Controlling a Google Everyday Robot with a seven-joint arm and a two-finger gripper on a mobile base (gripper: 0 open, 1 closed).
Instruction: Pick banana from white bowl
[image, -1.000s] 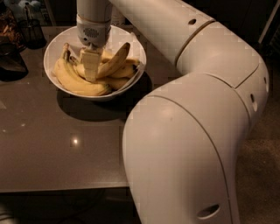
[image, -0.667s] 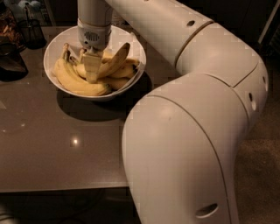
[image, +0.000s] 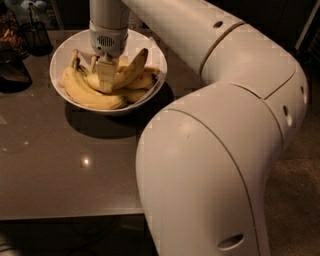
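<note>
Inside the white bowl (image: 65, 52), near a mesh cup (image: 37, 37), the claw (image: 101, 79) rests among bananas (image: 92, 96), grip unclear.

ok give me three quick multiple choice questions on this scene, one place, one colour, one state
1. Where is the gripper? A on the floor; B down in the bowl among the bananas; C raised high above everything.
2. What colour is the bowl? A white; B black; C red.
3. How does the bowl sit? A on its side; B upside down; C upright on the table.
Answers: 1 B, its tip sits among the bananas inside the rim. 2 A, rim and wall are glossy white. 3 C, its opening faces up, holding the bananas.
</note>
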